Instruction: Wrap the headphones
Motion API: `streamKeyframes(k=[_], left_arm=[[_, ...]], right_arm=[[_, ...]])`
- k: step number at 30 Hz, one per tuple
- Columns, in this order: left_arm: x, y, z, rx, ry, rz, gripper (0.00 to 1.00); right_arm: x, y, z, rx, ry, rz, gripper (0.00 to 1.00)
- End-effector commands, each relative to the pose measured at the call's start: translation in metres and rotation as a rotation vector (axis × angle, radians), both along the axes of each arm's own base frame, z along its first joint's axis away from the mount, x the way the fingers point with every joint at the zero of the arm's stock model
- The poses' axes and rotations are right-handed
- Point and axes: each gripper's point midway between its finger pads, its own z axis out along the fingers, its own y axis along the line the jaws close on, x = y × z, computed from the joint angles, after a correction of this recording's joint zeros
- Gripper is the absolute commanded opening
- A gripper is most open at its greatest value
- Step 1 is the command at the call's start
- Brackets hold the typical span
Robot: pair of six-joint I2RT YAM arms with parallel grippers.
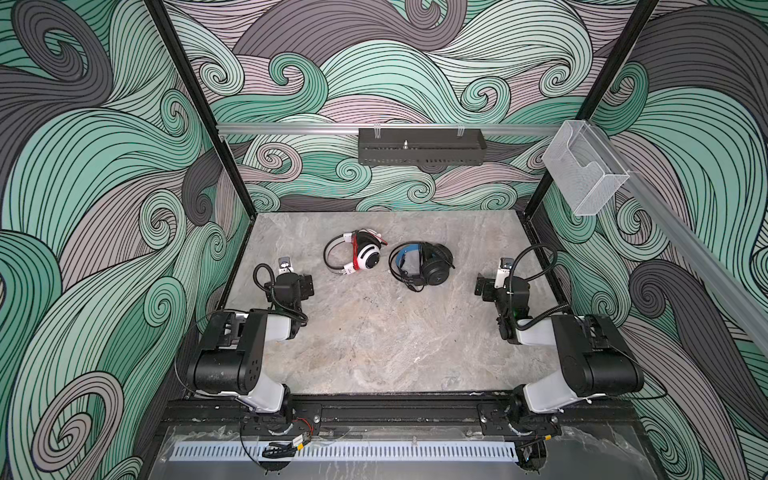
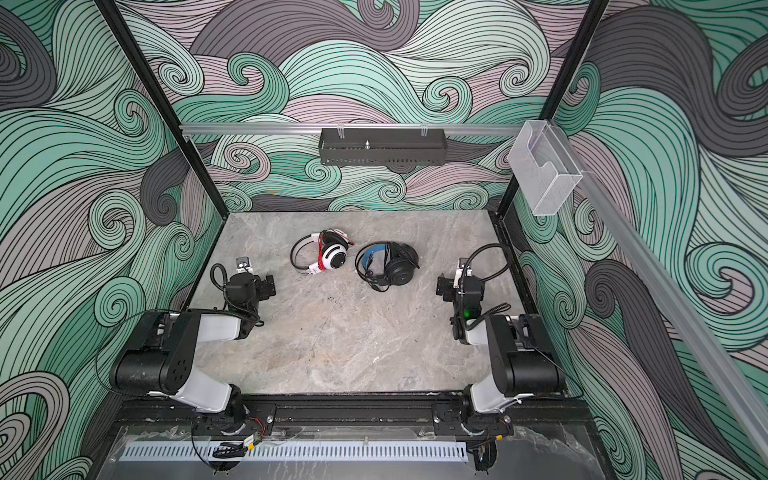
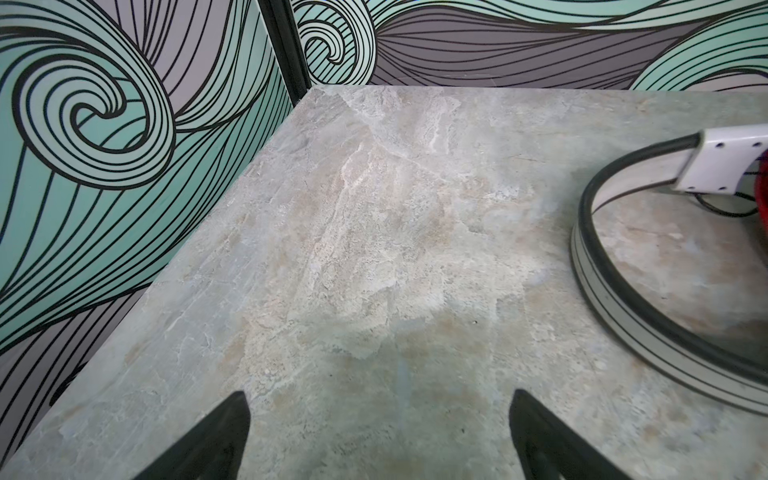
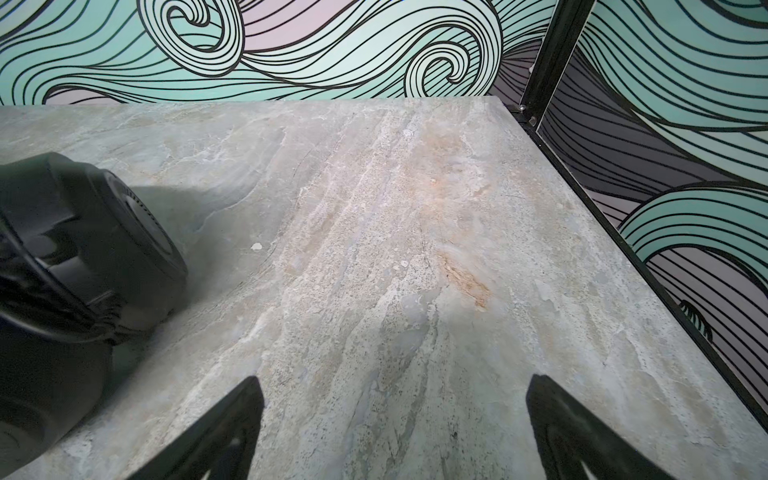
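Both headphones lie side by side on the marble table (image 1: 374, 340) toward its back. The white headphones (image 1: 369, 257) (image 2: 334, 255) have black pads, and their red cord (image 1: 355, 254) is bunched against the band. To their right are the black headphones (image 1: 436, 272) (image 2: 399, 267), with a blue-lined band and a black cord. My left gripper (image 1: 306, 284) (image 2: 269, 284) hovers open, left of the white set; its wrist view shows the white band (image 3: 590, 257) beside the gripper (image 3: 380, 399). My right gripper (image 1: 481, 286) (image 2: 441, 286) is open to the right of the black set, whose black ear cup (image 4: 83, 232) sits beside it (image 4: 395, 386).
Patterned walls close in the table on the left, back and right, with black posts at the back corners. A black tray (image 1: 419, 145) hangs on the back rail. A silver-white mesh holder (image 1: 582, 174) hangs on the right rail. The arm bases stand at the front edge.
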Motion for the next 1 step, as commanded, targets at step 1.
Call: streamKeyframes(k=[1], left_arm=[[0.0041, 0.0036, 0.0106, -0.013, -0.031, 0.016, 0.98]], right_arm=[[0.0055, 0.0038, 0.0099, -0.001, -0.029, 0.017, 0.99]])
